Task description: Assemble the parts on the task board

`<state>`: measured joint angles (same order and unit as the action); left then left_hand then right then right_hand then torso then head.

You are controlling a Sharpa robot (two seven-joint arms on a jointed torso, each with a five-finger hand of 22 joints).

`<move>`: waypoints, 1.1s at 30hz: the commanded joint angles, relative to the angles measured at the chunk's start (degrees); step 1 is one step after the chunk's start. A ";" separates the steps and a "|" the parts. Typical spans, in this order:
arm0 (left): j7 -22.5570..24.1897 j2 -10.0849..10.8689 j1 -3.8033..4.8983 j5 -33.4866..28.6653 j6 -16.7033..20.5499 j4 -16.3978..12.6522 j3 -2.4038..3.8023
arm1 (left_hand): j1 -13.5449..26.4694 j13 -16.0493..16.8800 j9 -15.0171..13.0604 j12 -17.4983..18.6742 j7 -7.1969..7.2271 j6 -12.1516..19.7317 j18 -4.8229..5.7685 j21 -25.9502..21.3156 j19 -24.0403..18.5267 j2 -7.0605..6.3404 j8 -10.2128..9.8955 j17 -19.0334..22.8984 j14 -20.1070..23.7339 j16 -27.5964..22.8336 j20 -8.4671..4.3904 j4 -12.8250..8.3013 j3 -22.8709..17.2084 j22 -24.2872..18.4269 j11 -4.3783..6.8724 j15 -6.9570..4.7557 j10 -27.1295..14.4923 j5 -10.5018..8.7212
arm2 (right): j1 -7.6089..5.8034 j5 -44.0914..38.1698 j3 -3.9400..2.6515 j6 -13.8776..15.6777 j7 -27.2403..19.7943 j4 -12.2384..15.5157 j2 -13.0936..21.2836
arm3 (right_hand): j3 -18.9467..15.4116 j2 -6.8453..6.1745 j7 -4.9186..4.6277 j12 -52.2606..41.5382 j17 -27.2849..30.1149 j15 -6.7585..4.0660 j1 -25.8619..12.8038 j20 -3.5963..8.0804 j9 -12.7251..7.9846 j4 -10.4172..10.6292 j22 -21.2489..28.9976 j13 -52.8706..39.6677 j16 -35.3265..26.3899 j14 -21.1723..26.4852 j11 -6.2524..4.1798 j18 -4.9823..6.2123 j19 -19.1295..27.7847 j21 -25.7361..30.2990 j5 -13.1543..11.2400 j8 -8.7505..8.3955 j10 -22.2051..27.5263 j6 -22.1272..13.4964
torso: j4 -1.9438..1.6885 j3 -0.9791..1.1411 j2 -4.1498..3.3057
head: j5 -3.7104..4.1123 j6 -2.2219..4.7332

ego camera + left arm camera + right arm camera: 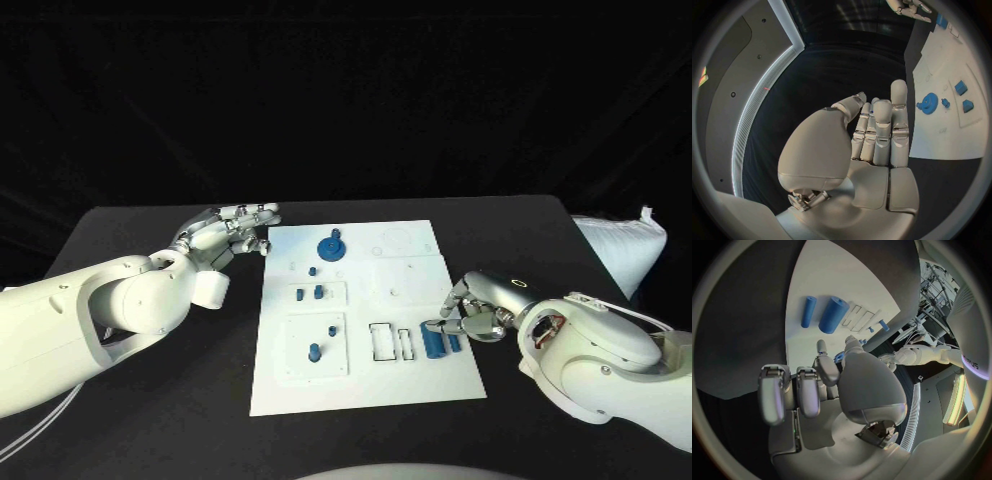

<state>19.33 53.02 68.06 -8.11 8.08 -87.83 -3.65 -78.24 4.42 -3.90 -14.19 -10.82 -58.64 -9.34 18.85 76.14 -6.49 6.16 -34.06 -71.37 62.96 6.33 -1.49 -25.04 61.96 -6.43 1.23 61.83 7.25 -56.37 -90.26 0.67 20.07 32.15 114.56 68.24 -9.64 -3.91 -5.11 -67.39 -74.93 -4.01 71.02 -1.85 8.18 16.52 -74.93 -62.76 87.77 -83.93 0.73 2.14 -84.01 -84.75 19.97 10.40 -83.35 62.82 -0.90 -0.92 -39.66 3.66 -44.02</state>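
The white board (361, 315) lies in the middle of the black table (130, 225), its long sides running from the near edge toward the far edge. Blue parts are spread over it: a round disc (332, 246) near the far left corner, small pegs (309, 293) along the left side, and two cylinders (437, 342) lying side by side close to the right edge, toward the near end. The right hand (469, 315) hovers well above that right edge, near the cylinders; its fingers are curled in, and I cannot tell whether they already pinch anything. The left hand (231, 232) hovers off the board's far left corner, holding nothing, fingers straight and close together. The likely step is picking up a cylinder. The main risk, in my judgement, is that the cylinders roll: they lie loose, and a fingertip nudging one sideways could push it off the right edge or against its neighbour. A shallow pinch could also let the part tilt and miss its slot.
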 commanded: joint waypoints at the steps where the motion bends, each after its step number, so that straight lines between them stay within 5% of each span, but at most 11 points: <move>1: 0.23 -0.01 0.00 0.22 -0.98 -0.08 0.04 | 0.08 -0.09 0.01 -0.28 0.11 0.37 -0.92 -0.34 -0.31 0.21 0.26 0.09 0.38 0.12 0.13 -0.19 0.24 -0.10 0.08 -0.07 -0.46 0.00 | 0.54 -1.35 0.07 -3.30 1.19 -0.18 -0.40 | -0.38 -0.47 0.18 -9.97 -11.49 0.35 0.31 -0.45 0.26 -0.04 -10.04 -15.36 0.26 -5.39 -0.41 -0.59 -3.59 -0.09 -0.41 0.44 -1.16 -0.30 | -0.02 0.02 0.00 | -0.17 -0.17; 14: 0.05 0.08 -0.04 0.22 -1.31 -0.04 0.04 | 0.11 -0.09 0.01 -0.30 0.10 0.37 -0.92 -0.34 -0.31 0.19 0.26 0.09 0.38 0.13 0.13 -0.18 0.26 -0.10 0.07 -0.06 -0.46 -0.01 | 1.51 -2.18 0.11 -7.82 1.50 -2.04 -2.05 | -0.64 -0.53 0.19 -10.38 -11.70 0.36 1.00 -0.45 0.80 0.01 -10.18 -16.13 0.38 -5.42 -0.41 -0.63 -3.63 -0.21 -2.03 0.78 -1.23 -0.43 | -0.01 0.02 -0.02 | -0.88 -0.24; 33: -0.19 -0.01 -0.05 0.22 -1.54 -0.33 0.05 | 0.28 -0.09 0.01 -0.41 0.07 0.40 -0.91 -0.37 -0.32 0.13 0.29 0.11 0.41 0.19 0.15 -0.16 0.39 -0.13 0.03 -0.04 -0.55 -0.04 | 2.36 -1.94 0.19 -7.53 1.67 -5.55 -5.69 | -0.22 1.43 0.32 -10.67 -12.04 0.30 2.43 -0.44 1.54 -0.25 -10.47 -16.83 0.57 -5.48 -0.51 -0.71 -3.74 -0.49 -1.58 1.36 -1.33 -0.16 | 0.14 -0.03 0.00 | -0.90 -0.07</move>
<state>19.01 53.10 68.01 -8.09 7.74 -87.97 -3.64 -78.24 4.42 -3.90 -14.31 -10.82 -58.64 -9.34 18.84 76.14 -6.49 6.16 -34.03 -71.37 62.96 6.33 -1.65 -24.87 61.92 -6.43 1.23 61.83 7.25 -54.67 -92.05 0.38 14.00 33.26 109.55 62.78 -9.87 -2.98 -4.92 -67.67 -74.91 -3.99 73.04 -1.85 9.68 16.60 -74.91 -62.76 87.99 -83.93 0.71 2.14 -84.01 -84.99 18.14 11.53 -83.34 62.63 -0.79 -0.95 -39.67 2.66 -44.08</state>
